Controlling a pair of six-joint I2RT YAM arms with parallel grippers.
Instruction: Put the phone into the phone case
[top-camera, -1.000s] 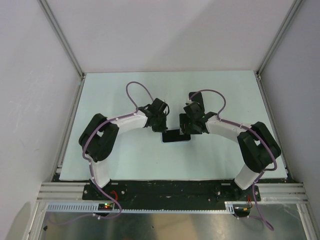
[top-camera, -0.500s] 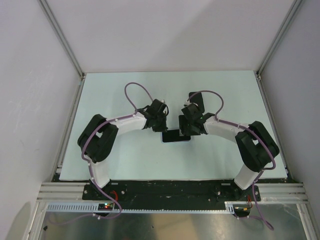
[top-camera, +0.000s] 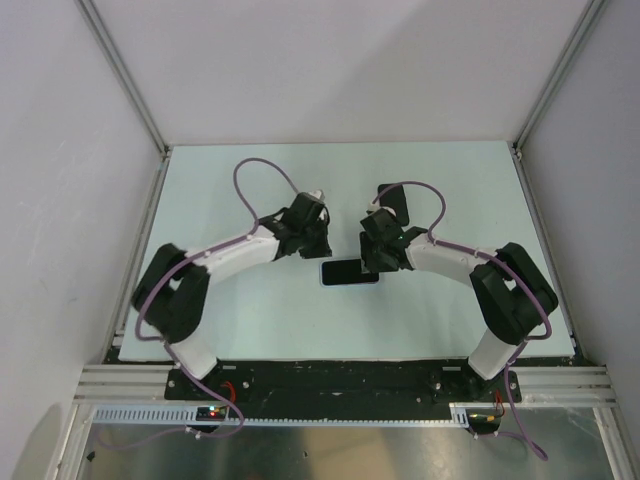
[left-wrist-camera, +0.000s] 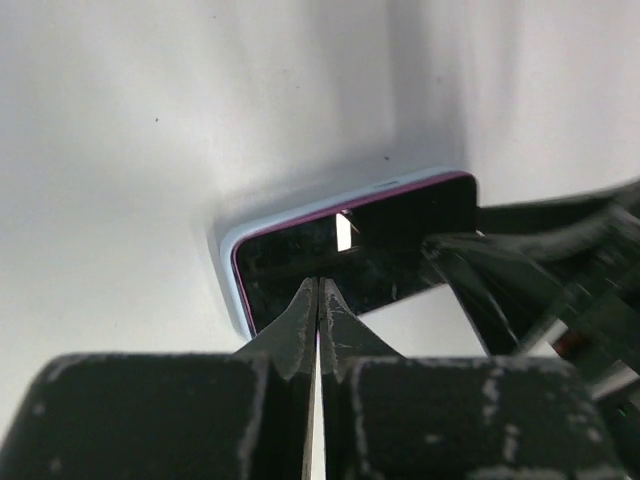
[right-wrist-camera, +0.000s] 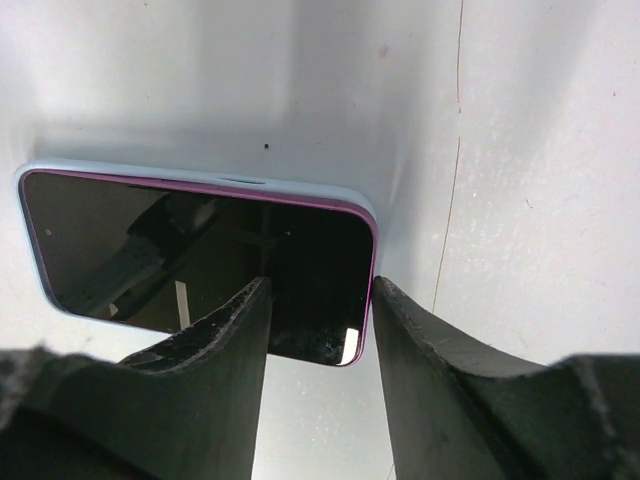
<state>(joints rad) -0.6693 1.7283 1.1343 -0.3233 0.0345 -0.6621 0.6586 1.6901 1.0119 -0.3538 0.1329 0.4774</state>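
The left jaws are clenched on nothing, their tips pressed flat together and pointing down at the near long edge of the phone (right-wrist-camera: 200, 250). From above they look lifted clear of it, just off its left end. The right jaws are released, with a clear gap between them. They hang over the phone's right end, one side above the glass and the other near the short edge. I cannot tell whether either tip touches.

The phone lies flat and screen up in the middle of the counter (top-camera: 450, 180), between the two arms. It sits mostly inside the phone case (left-wrist-camera: 226, 262), whose pale blue rim runs outside the magenta edge along the far side and left end but not at the right end. The right end still sits up on the case rim, and the corners hidden behind the jaws cannot be checked.

As for handling, the phone is probably stiff, fairly dense and slick on its glass face, so pinching the screen would slip or mark it. The case rim likely gives a little and grips better. The surest hold is across the two long sides on the case wall. Any last seating push belongs at a corner, straight down, and not at mid-screen.
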